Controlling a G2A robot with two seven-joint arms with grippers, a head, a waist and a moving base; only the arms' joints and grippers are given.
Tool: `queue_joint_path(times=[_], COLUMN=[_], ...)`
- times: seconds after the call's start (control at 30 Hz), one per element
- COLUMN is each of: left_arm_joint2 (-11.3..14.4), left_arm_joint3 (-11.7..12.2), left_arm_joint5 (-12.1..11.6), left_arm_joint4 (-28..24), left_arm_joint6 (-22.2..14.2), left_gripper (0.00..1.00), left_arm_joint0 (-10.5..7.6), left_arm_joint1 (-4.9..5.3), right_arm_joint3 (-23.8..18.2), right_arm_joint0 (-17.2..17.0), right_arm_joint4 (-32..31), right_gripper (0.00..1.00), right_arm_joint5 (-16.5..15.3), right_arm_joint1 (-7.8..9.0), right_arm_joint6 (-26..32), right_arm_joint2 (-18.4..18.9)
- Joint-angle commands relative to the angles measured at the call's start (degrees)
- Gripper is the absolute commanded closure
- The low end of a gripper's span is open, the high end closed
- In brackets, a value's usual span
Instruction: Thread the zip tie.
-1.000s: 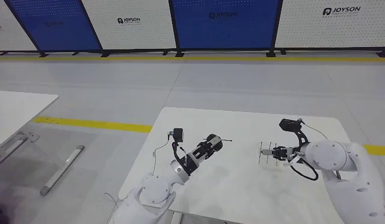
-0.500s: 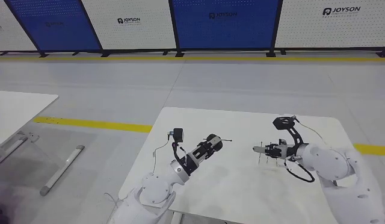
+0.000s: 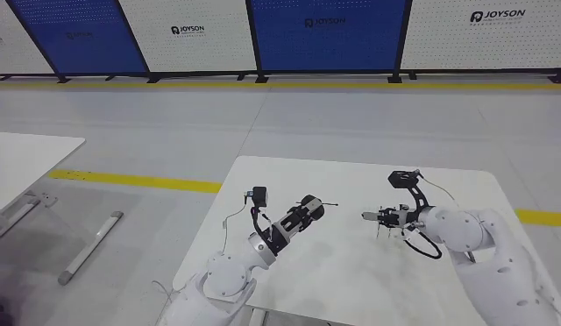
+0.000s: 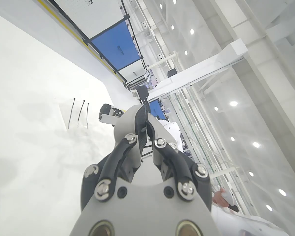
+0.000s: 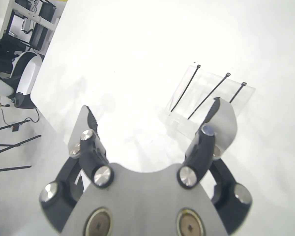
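Right gripper [image 5: 151, 103] is hovering right of centre in the top frame, fingers apart, beside three zip ties [image 5: 208, 96] on a clear sheet [image 5: 207, 78], while left gripper [image 4: 143, 121] is pressing its fingers together, perhaps pinching something.

Looking down past my arms, I saw one short dark logo-and-word mark printed on the white pegboard panel [image 3: 186, 28], on the blue panel [image 3: 326, 19] beside it, and on the far white panel [image 3: 486, 19]. My left wrist camera showed such a mark, turned sideways, on a white board [image 4: 81, 3].
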Motion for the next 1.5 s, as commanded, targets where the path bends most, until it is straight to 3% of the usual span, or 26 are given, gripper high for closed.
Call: queue_joint_path(times=[0.0,0.27,0.4,0.5,1.0,1.13,1.23,1.3,1.47], left_arm_joint2=[0.0,0.0,0.0,0.0,0.0,0.0,0.0,0.0,0.0], left_arm_joint3=[0.0,0.0,0.0,0.0,0.0,0.0,0.0,0.0,0.0], left_arm_joint5=[0.0,0.0,0.0,0.0,0.0,0.0,0.0,0.0,0.0], left_arm_joint4=[0.0,0.0,0.0,0.0,0.0,0.0,0.0,0.0,0.0], left_arm_joint6=[0.0,0.0,0.0,0.0,0.0,0.0,0.0,0.0,0.0], left_gripper=[1.0,1.0,1.0,1.0,1.0,1.0,1.0,1.0,1.0], left_arm_joint0=[0.0,0.0,0.0,0.0,0.0,0.0,0.0,0.0,0.0], left_arm_joint1=[0.0,0.0,0.0,0.0,0.0,0.0,0.0,0.0,0.0], right_arm_joint3=[0.0,-1.84,0.04,3.08,3.08,-0.13,-3.74,-6.38,-8.79], right_arm_joint0=[0.0,-7.49,-8.48,-6.74,-6.74,-8.55,-10.35,-11.11,-10.36], right_arm_joint4=[0.0,-0.69,-1.37,0.02,0.02,-1.17,-3.14,-5.44,-7.56], right_gripper=[0.0,0.0,0.0,0.0,0.0,0.0,0.0,0.0,0.0], right_arm_joint5=[0.0,-4.32,-4.93,-4.65,-4.65,-5.25,-2.42,2.99,7.3], right_arm_joint1=[0.0,0.29,-0.05,-0.58,-0.58,0.03,0.79,1.23,1.57], right_arm_joint6=[0.0,-15.0,-20.67,-21.73,-21.73,-21.68,-19.07,-15.77,-11.44], right_arm_joint2=[0.0,0.79,-0.24,-1.2,-1.2,0.47,2.8,4.25,5.35])
